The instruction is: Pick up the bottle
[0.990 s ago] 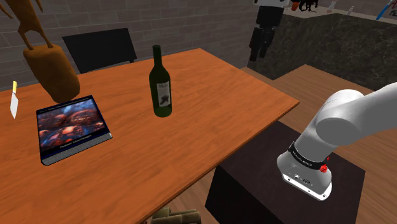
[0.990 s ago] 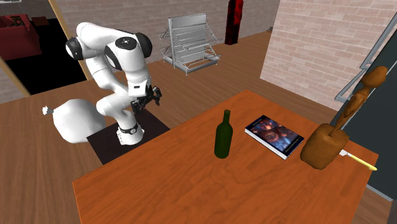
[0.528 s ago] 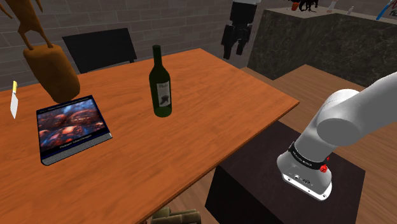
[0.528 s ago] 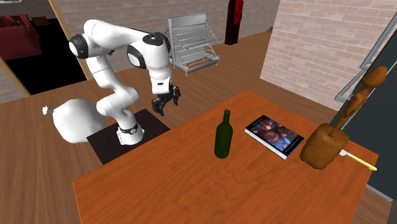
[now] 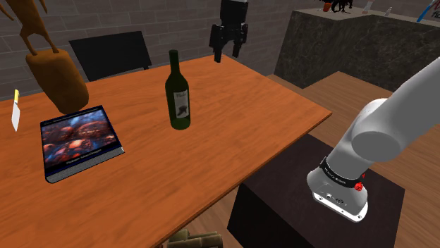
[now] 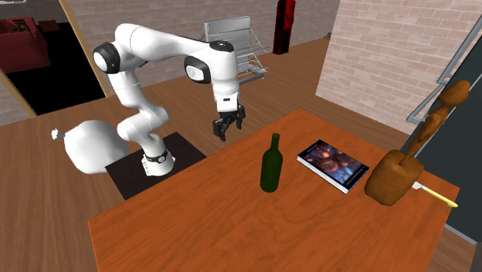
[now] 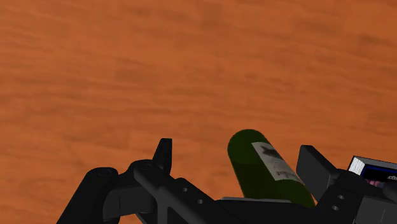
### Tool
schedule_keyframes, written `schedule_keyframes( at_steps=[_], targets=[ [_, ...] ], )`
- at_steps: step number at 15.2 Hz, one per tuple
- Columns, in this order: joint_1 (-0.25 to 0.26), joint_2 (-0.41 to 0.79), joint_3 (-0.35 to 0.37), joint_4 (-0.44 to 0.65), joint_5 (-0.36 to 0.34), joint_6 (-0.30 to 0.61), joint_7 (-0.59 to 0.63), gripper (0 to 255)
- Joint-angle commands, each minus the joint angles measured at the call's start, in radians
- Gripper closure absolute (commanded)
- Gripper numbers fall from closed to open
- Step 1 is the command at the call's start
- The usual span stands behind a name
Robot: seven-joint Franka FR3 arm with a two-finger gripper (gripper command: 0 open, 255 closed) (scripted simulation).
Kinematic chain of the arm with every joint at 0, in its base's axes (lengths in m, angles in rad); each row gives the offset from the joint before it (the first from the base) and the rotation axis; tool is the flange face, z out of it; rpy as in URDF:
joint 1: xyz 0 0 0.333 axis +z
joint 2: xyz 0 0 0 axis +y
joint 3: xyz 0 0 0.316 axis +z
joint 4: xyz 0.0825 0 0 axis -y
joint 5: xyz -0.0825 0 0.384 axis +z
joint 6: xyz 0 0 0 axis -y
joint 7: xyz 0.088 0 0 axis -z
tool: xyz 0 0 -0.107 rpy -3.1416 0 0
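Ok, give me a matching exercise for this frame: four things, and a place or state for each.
1 dark green wine bottle
2 flat dark-covered book
3 brown rounded block
4 black two-finger gripper

A lying flat on the wooden table
B open, above the table
C standing upright, labelled
D farthest from the stand

Pairs: 1-C, 2-A, 3-D, 4-B

arm (image 6: 154,40) stretched forward | claw (image 6: 229,128) pointing down | fingers (image 7: 163,151) apart, holding nothing
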Motion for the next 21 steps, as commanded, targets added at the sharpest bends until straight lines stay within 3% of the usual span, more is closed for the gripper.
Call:
schedule_keyframes(
  at_steps=[1, 7, 13, 21],
  targets=[
    [0.007, 0.068, 0.027, 0.076, -0.023, 0.005, 0.047, 0],
    [0.043, 0.293, 0.089, 0.333, -0.130, -0.002, 0.182, 0],
    [0.119, 0.532, 0.114, 0.646, -0.255, -0.070, 0.288, 0],
    [0.108, 0.510, 0.111, 0.514, -0.249, 0.042, 0.290, 0]
  ],
)
